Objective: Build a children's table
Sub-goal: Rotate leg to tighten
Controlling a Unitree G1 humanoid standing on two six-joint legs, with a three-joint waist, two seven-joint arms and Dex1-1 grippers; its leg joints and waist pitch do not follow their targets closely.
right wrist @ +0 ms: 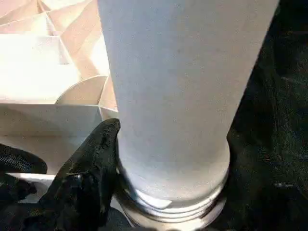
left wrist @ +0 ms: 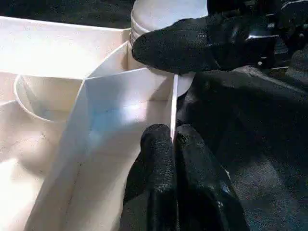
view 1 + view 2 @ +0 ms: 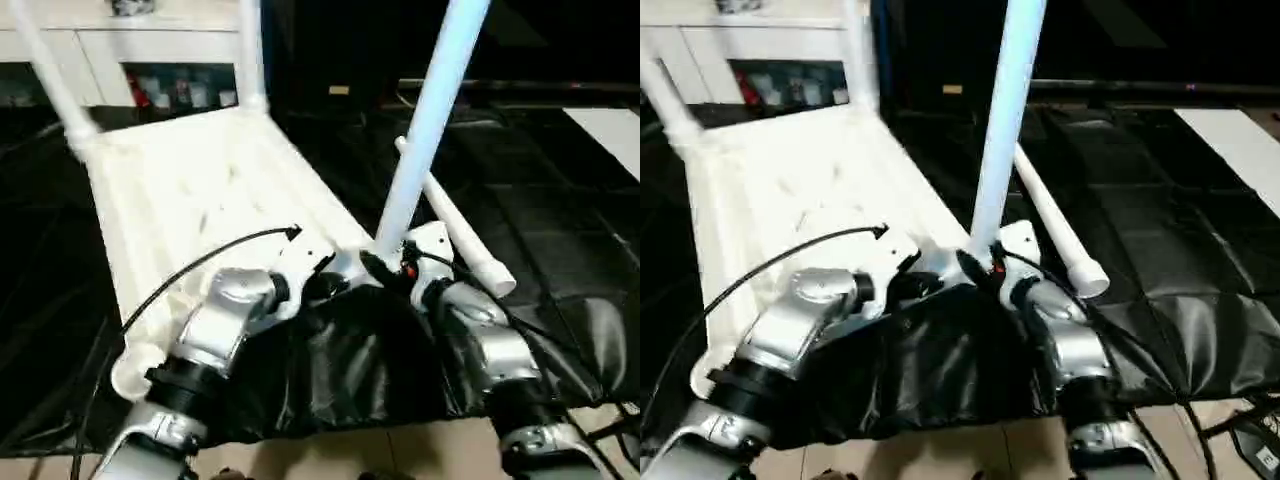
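1. Black sheeting (image 3: 560, 250) covers the floor, with white cabinets (image 3: 150, 50) at the upper left.
2. At centre left lies the table top (image 3: 190, 190), ribs facing up.
3. Left gripper (image 2: 173, 144) pinches the top's thin rim, jaws nearly together.
4. Right gripper (image 3: 385, 268) holds the upright leg (image 3: 425, 120) at its base in the near corner socket.
5. A loose leg (image 3: 465, 240) lies beside it.

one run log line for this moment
step: seating third leg in near corner socket | left gripper: shut on tabletop rim | right gripper: around leg base | spare leg on mat
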